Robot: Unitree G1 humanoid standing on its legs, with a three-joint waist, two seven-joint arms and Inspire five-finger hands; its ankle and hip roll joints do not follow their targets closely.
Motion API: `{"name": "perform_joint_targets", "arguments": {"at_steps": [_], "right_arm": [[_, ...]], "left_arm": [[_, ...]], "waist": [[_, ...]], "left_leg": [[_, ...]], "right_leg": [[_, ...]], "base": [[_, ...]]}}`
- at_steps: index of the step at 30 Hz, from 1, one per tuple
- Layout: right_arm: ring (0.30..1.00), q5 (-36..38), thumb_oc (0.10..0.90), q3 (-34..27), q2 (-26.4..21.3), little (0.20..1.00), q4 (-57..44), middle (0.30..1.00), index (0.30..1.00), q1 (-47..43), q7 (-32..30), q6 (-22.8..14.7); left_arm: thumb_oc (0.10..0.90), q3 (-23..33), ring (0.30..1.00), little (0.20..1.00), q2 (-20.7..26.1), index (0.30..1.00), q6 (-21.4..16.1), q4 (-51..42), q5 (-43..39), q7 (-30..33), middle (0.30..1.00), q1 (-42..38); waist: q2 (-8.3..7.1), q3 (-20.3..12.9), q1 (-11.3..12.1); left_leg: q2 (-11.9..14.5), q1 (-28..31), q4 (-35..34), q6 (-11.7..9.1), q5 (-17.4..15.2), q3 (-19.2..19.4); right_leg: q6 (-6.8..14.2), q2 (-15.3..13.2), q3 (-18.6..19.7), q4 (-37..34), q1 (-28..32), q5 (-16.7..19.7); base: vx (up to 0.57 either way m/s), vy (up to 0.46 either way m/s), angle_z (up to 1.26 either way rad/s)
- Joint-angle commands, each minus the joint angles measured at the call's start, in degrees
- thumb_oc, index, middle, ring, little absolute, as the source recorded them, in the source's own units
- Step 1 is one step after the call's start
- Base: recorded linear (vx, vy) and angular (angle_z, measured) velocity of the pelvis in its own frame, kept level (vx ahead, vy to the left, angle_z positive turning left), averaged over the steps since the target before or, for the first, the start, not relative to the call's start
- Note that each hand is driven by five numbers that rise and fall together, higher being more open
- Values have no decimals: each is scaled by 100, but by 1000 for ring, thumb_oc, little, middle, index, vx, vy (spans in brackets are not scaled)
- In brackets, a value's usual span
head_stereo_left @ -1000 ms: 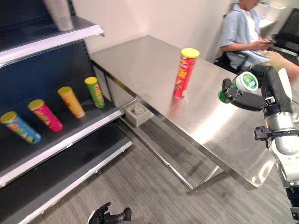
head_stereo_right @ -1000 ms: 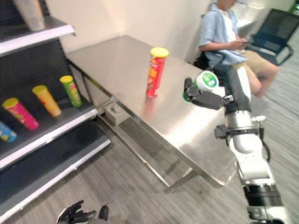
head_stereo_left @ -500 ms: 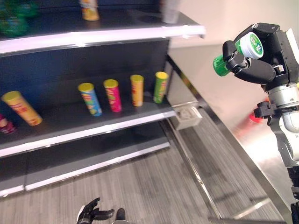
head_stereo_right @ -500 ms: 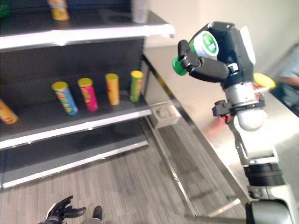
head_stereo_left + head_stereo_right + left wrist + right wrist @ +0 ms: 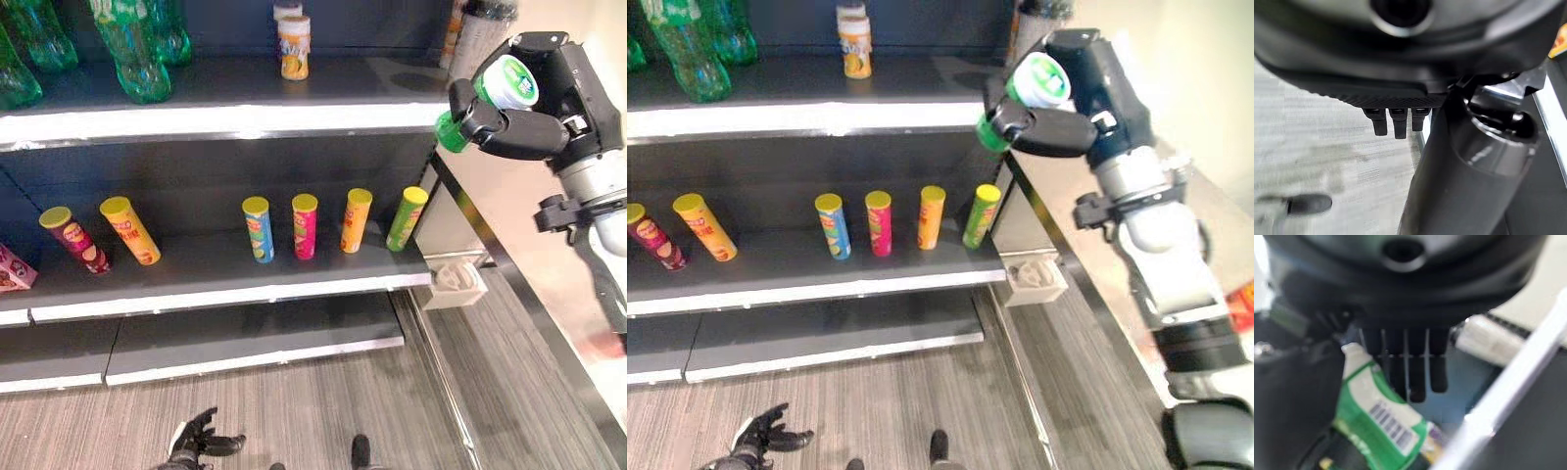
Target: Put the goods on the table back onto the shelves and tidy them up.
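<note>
The dark fingers (image 5: pixel 490 121) of the right hand (image 5: pixel 529 122) are curled round a green can with a white lid (image 5: pixel 500 90), which is gripped on its side, lid end toward the camera. The can is held in the air just off the right end of the top shelf (image 5: pixel 225 117), at about the level of that shelf's white front edge. In the right wrist view the can's green and white label (image 5: pixel 1386 426) is seen under the fingers.

On the top shelf, green bottles (image 5: pixel 132 44) are stood at the left and a small orange can (image 5: pixel 294 46) near the middle. On the shelf below (image 5: pixel 225 284), a row of four tubes is seen standing near the right end: blue (image 5: pixel 258 228), pink (image 5: pixel 305 225), orange (image 5: pixel 357 219) and green (image 5: pixel 407 217). Further left stand a yellow-orange tube (image 5: pixel 129 230) and a dark red one (image 5: pixel 73 239).

The left hand (image 5: pixel 196 443) is seen low down, over the grey floor (image 5: pixel 323 411) well below the shelves, its fingers loosely spread and holding nothing.
</note>
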Motion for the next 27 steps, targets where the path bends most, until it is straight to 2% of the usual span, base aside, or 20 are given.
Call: {"name": "perform_joint_targets", "arguments": {"at_steps": [1,6,10,16,22,27], "right_arm": [[300,467,400,-51,-240,300,137,300,300,-1103,-33,-341],[300,703,400,514,-215,300,678,300,300,-1665,50,-233],[300,827,400,1086,-102,300,1665,300,300,-2382,83,-151],[300,803,400,1991,21,300,3531,300,300,-3616,324,174],[300,544,400,2288,50,300,4192,300,300,-3957,500,400],[300,425,400,2324,44,300,4360,300,300,-3990,532,445]], "left_arm": [[800,-282,900,900,319,900,-228,72,22,-55,900,-178],[800,-436,900,900,229,900,-164,177,-93,-39,900,-122],[800,-539,900,900,245,900,-168,258,-175,-18,900,-134],[800,-709,900,900,368,900,-215,366,-257,-39,900,-208],[800,-762,900,900,395,900,-229,424,-247,-67,900,-277],[800,-802,900,900,386,900,-225,408,-235,-81,900,-300]], "waist": [[-299,-407,194],[-374,-515,368],[-418,-554,532],[-493,-596,771],[-507,-608,819],[-502,-614,797]], "left_leg": [[72,-338,22,-433,-29,-7],[192,-334,22,-574,12,-181],[183,-325,22,-609,28,-299],[116,-502,22,-681,115,-475],[91,-597,22,-738,162,-544],[94,-642,22,-757,172,-552]], "right_leg": [[497,-363,-524,139,505,-554],[436,-351,-1026,98,819,-711],[430,-413,-1313,114,967,-759],[461,-507,-1746,104,1037,-747],[472,-537,-1945,95,1064,-745],[472,-541,-2011,93,1052,-756]], "base": [[80,-125,58],[59,-73,63],[54,-24,53],[21,-8,38],[18,-10,16],[16,-10,8]]}}
